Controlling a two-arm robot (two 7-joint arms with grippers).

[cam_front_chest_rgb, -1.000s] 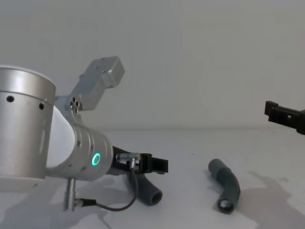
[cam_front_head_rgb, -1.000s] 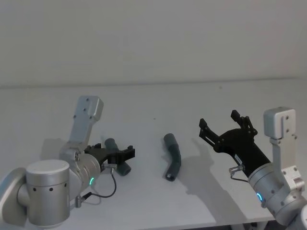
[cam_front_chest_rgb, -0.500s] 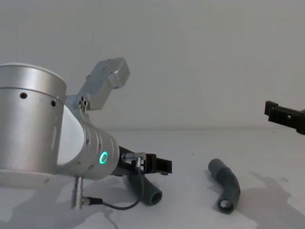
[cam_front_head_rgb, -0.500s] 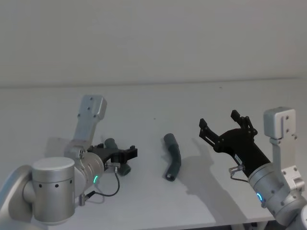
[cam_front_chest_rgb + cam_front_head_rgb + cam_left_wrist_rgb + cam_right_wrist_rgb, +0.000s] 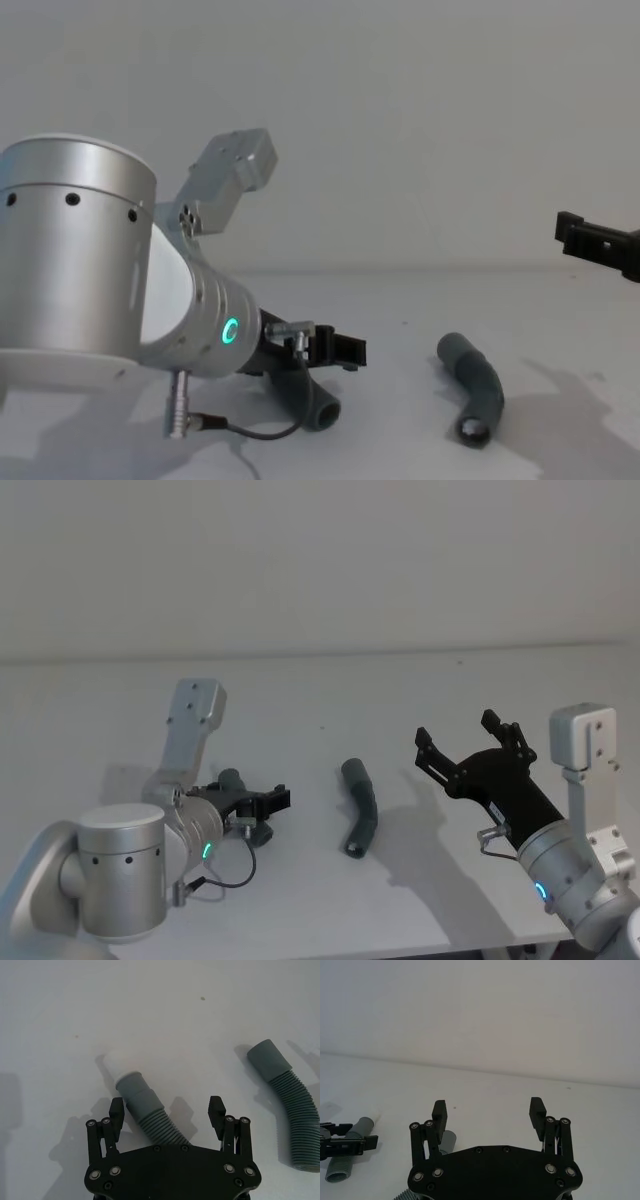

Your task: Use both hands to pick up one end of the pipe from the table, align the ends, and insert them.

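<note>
Two short corrugated grey hose pieces lie flat on the counter (image 5: 300, 690), well apart from each other. The left gripper (image 5: 262, 802) is down low over the left hose piece (image 5: 150, 1112), its jaws spread wide and standing on either side of the ribbed body with a gap showing on both sides, so nothing is clamped. That piece's smooth cuff (image 5: 135, 1085) and white spigot tip (image 5: 114, 1062) stick out beyond the fingertips, pointing away from the arm. A thin black cable (image 5: 250, 432) loops from the left arm just above the surface. The second hose piece (image 5: 362, 805) rests bent near the middle of the counter, its open socket end (image 5: 472, 430) facing the robot. The right gripper (image 5: 457, 730) hangs in the air to the right of that piece, clear of it, jaws wide and holding nothing.
</note>
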